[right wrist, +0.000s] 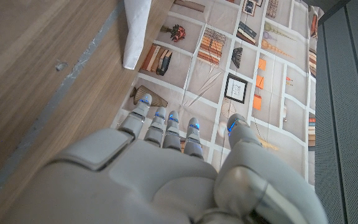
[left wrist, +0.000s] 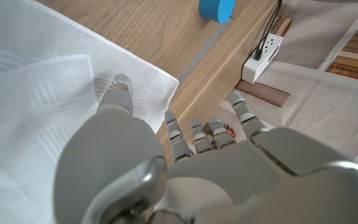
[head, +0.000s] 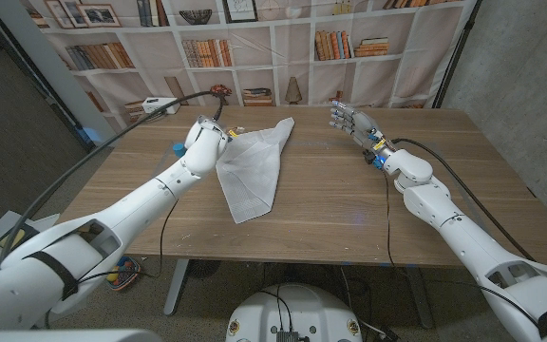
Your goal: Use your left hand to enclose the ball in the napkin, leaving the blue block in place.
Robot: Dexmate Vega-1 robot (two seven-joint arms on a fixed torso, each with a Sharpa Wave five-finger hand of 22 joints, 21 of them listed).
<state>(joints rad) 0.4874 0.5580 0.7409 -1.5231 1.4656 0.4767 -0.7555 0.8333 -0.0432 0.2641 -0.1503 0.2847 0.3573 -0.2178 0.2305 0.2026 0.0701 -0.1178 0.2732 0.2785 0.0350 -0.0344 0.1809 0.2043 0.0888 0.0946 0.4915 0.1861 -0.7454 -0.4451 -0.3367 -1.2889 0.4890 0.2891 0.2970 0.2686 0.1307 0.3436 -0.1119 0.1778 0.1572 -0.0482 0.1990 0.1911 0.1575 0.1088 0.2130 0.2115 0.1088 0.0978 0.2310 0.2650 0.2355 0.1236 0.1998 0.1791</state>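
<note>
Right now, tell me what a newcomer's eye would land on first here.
The white napkin draped across the wooden table's middle, its left edge lying by the left hand. The right hand stands apart near the far edge, fingers spread, holding nothing. A blue block sits by the table's edge.

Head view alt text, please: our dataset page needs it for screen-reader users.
The left robot hand rests at the edge of a white napkin draped across a wooden table. The right robot hand stands open, fingers spread, near the far edge.
</note>
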